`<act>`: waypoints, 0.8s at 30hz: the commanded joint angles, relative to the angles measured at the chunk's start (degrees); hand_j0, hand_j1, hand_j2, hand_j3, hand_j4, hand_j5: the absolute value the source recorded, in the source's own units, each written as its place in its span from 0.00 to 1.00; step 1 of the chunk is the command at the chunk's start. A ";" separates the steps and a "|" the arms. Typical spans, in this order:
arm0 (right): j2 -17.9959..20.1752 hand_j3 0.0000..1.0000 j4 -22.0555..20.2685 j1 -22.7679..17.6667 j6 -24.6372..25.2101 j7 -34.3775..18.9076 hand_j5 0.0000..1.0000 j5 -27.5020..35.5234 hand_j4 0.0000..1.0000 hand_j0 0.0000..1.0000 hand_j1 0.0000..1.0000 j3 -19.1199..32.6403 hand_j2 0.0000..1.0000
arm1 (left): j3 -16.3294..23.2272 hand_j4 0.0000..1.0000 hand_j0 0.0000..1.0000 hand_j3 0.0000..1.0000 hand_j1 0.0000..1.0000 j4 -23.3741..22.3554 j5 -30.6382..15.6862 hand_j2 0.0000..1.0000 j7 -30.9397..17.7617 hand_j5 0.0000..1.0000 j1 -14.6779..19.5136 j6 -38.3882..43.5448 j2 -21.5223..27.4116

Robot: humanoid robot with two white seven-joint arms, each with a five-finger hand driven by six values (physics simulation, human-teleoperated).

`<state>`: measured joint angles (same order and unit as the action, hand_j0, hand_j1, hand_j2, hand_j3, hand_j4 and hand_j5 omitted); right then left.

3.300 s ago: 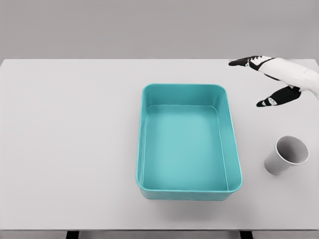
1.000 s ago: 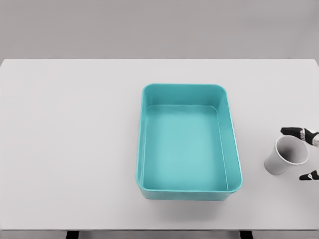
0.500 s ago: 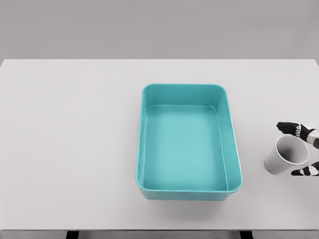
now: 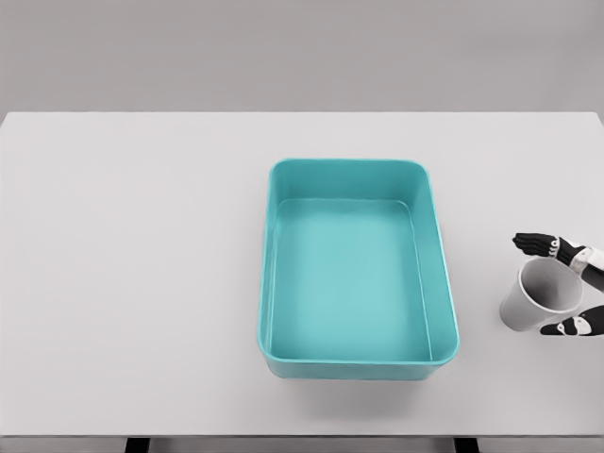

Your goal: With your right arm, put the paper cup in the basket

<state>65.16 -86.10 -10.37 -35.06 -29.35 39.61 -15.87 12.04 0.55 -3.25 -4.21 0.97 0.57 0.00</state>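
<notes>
- The cup stands on the white counter, right of the teal basket and apart from it, its mouth tilted toward the right edge.
- The right robot hand reaches in from the right edge, open, with dark fingers spread above and below the cup's rim, not yet closed on it.
- The basket sits mid-counter.

Before me a pale grey table fills most of the frame, edge to edge, with a plain darker grey wall across the top.
</notes>
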 commanded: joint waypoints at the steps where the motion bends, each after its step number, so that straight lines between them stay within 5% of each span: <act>1: 0.05 1.00 -0.21 0.00 0.06 0.08 1.00 0.38 1.00 1.00 1.00 -0.04 1.00 | 0.00 1.00 1.00 1.00 1.00 0.07 0.00 1.00 -0.01 1.00 0.00 -0.04 0.00; 11: -0.12 0.99 -0.39 0.09 0.06 -0.01 0.99 0.37 0.99 0.99 0.99 -0.04 0.99 | 0.00 1.00 1.00 1.00 1.00 -0.02 0.00 1.00 -0.01 1.00 0.00 0.04 0.00; 16: -0.21 0.72 -0.39 0.18 0.06 -0.01 0.72 0.55 0.72 0.72 0.72 0.05 0.72 | 0.00 1.00 1.00 1.00 1.00 0.07 0.00 1.00 -0.01 1.00 0.00 -0.04 0.00; 24: -0.21 0.66 -0.39 0.70 0.06 -0.01 0.66 0.38 0.66 0.66 0.66 0.05 0.66 | 0.00 1.00 1.00 1.00 1.00 0.07 0.00 1.00 -0.01 1.00 0.00 0.04 0.00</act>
<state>64.84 -86.45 -9.67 -35.09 -29.39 39.62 -15.86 12.04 0.59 -3.25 -4.21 0.97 0.56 0.00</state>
